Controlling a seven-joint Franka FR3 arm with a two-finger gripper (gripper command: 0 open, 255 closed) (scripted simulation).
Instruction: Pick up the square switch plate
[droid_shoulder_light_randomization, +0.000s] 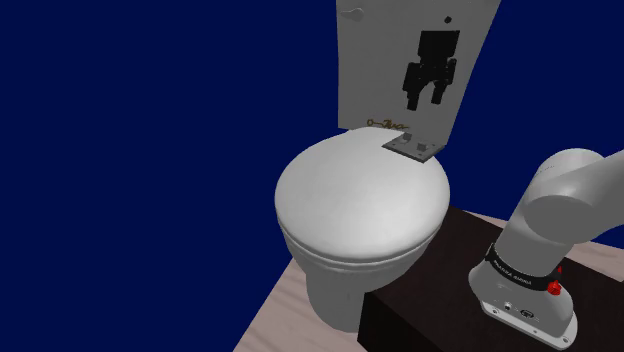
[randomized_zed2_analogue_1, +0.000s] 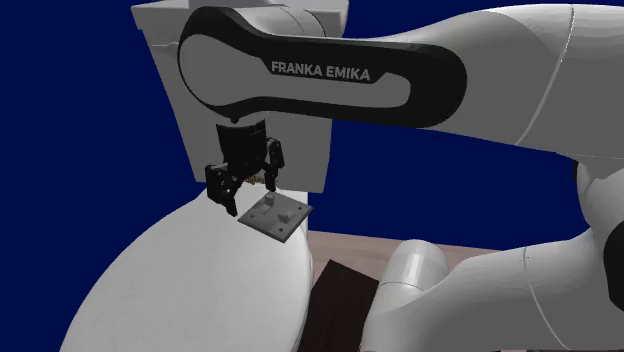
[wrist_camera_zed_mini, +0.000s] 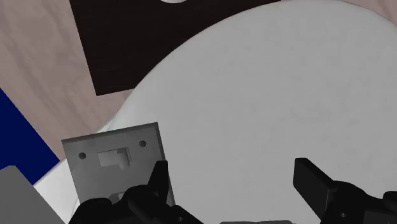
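A grey square switch plate (droid_shoulder_light_randomization: 411, 147) lies flat at the back edge of a closed white toilet lid (droid_shoulder_light_randomization: 360, 200), just in front of the tank (droid_shoulder_light_randomization: 385, 60). The black gripper (droid_shoulder_light_randomization: 426, 100) hovers above it, fingers spread wide and empty (the plate sits beside one finger, not between them)

The closed white toilet lid (droid_shoulder_light_randomization: 360, 205) carries a grey square switch plate (droid_shoulder_light_randomization: 411, 146), which lies at the lid's rear edge, just in front of the white tank (droid_shoulder_light_randomization: 370, 60). A thin gold-coloured object (droid_shoulder_light_randomization: 385, 124) lies just beside the plate, along the foot of the tank. The toilet stands on a pale wood-plank floor (droid_shoulder_light_randomization: 275, 310), and the dark box stand (droid_shoulder_light_randomization: 430, 290) sits on it just beside the bowl.
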